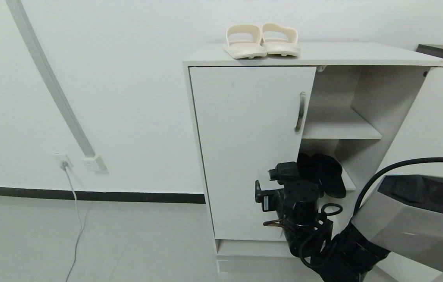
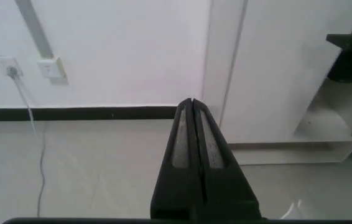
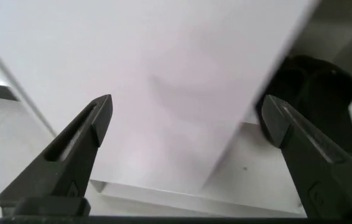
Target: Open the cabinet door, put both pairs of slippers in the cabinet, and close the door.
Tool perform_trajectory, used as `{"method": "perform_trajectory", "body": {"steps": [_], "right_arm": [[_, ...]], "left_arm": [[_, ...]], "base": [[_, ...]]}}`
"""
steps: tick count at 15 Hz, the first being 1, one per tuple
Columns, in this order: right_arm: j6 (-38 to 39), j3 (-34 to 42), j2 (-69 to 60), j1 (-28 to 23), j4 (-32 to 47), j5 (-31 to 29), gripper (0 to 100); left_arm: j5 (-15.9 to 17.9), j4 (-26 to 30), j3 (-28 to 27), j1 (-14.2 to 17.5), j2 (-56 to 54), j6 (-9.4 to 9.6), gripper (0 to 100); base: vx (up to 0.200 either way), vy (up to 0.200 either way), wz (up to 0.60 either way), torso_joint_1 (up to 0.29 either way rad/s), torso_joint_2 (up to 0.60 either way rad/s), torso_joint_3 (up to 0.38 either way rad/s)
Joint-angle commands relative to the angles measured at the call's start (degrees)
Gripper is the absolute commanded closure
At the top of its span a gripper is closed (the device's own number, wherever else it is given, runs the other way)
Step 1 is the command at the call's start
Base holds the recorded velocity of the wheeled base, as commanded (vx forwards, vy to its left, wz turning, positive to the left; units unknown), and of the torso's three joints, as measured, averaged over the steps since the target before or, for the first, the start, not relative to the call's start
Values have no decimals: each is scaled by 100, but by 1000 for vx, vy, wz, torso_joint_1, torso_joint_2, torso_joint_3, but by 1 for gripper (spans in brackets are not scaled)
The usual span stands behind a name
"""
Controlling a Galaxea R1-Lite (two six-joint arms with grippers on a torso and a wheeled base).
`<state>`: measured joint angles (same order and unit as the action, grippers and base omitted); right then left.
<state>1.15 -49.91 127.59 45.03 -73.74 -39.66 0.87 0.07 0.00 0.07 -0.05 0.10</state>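
- Right jaws: spread wide and holding nothing, low in front of the cabinet [image 1: 362, 55]. They face the free edge of its shut left door [image 1: 245, 149].
- Black slippers [image 1: 325, 174]: side by side on the lower shelf [image 1: 348, 182], just beyond the right jaws, in the open half.
- Right door [image 1: 436, 117]: swung open, off to the outer side of the right jaws.
- Beige slippers [image 1: 261, 41]: on the cabinet's top, well above the right jaws.
- Left jaws: pressed together and empty, low over the floor [image 2: 101, 168]. They point toward the cabinet's near corner, apart from it.

bright, even light with soft shadow inside the cabinet [image 1: 382, 102].
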Motion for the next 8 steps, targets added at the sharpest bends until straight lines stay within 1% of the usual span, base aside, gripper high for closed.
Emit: {"method": "perform_trajectory", "body": {"steps": [1, 4, 5, 6, 7, 8], "right_arm": [[0, -1, 21, 6, -9, 2, 0], [26, 60, 12, 58, -26, 11, 0], [8, 157, 12, 67, -158, 63, 0], [8, 218, 12, 67, -316, 160, 0], [-9, 350, 12, 58, -527, 397, 0], [-35, 403, 12, 50, -615, 468, 0]], "left_arm": [[-7, 1, 0, 1, 5, -1, 100], [-7, 1, 0, 1, 5, -10, 100], [-16, 1, 0, 1, 5, -10, 100], [-16, -7, 0, 1, 5, -27, 100], [-16, 1, 0, 1, 5, -27, 100], [-16, 1, 0, 1, 5, -27, 100]], "base": [[0, 0, 0, 0, 0, 0], [0, 0, 0, 0, 0, 0], [0, 0, 0, 0, 0, 0], [0, 0, 0, 0, 0, 0], [0, 0, 0, 0, 0, 0], [0, 0, 0, 0, 0, 0]]}}
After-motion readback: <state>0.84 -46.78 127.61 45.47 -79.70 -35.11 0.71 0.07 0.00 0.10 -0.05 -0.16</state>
